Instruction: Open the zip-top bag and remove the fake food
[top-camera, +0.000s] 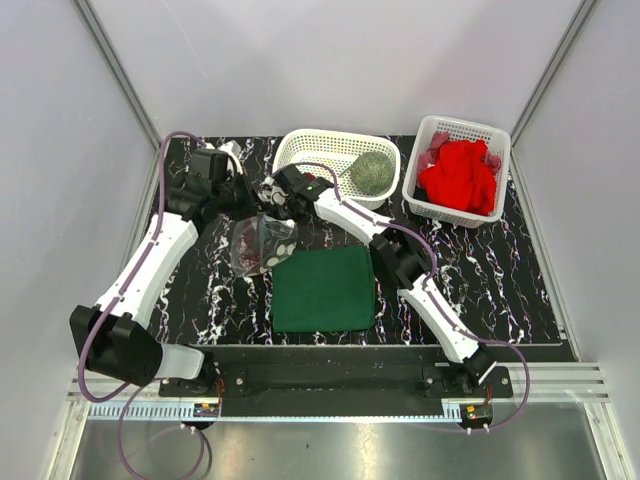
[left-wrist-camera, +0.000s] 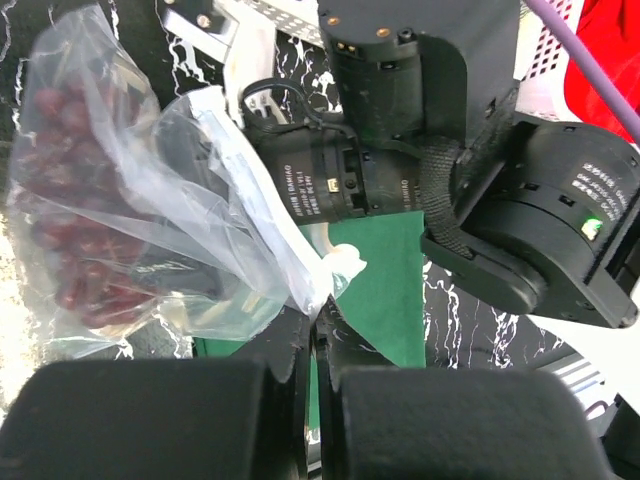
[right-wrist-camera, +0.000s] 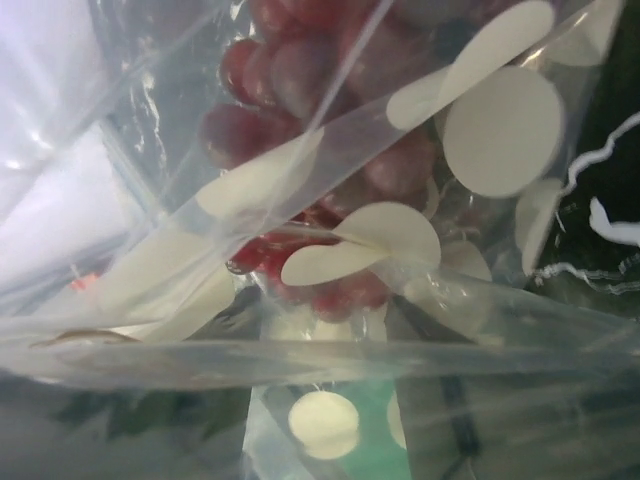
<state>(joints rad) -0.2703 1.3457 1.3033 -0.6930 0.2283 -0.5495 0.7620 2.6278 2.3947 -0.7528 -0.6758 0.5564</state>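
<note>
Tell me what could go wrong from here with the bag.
The left gripper pinches only an edge of the bag, so the weight of the red grapes inside could pull it free. The bag also fills the right wrist view, so the right gripper may miss the opening or grab both layers.

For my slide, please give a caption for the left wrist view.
Left gripper shut on the edge of the zip-top bag, dark red fake food inside, right arm close.
</note>
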